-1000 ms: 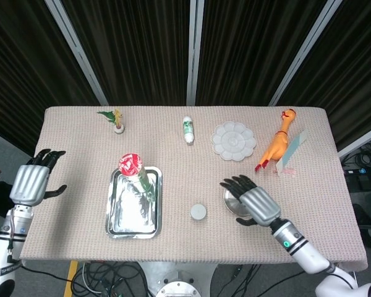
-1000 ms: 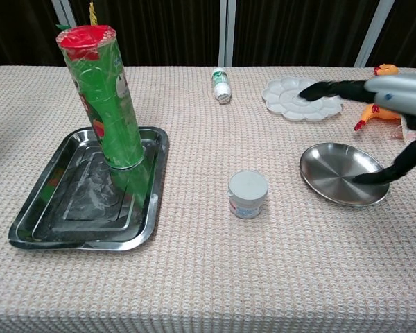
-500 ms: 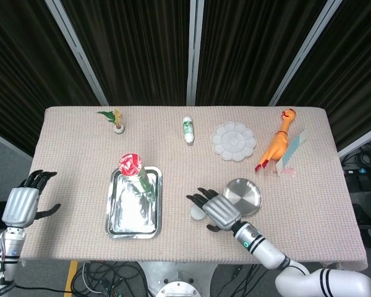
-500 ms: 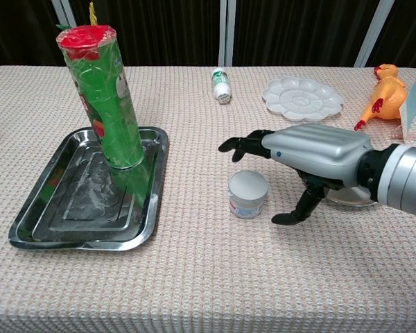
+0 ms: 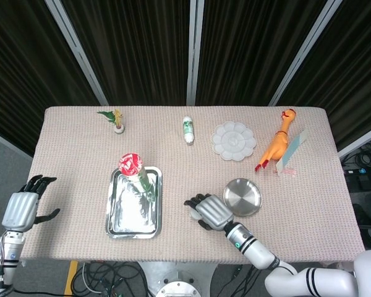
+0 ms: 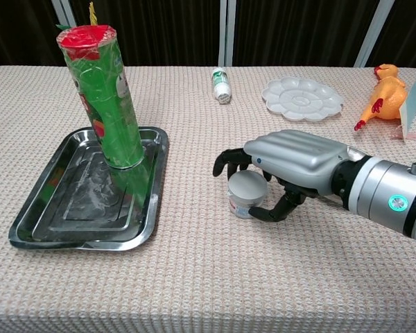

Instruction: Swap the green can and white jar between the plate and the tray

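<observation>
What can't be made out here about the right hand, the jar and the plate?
- Contact: in the chest view the right hand curls around the white jar, but its fingers hide the far side, so a firm grip is unclear.
- Jar in the head view: the right hand covers nearly all of it.
- Plate: hidden behind the hand in the chest view.
- Jar label: too small to read.

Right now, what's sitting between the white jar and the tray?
Nothing: in the chest view only bare tablecloth lies between the white jar, which the right hand curls around, and the tray.
</observation>
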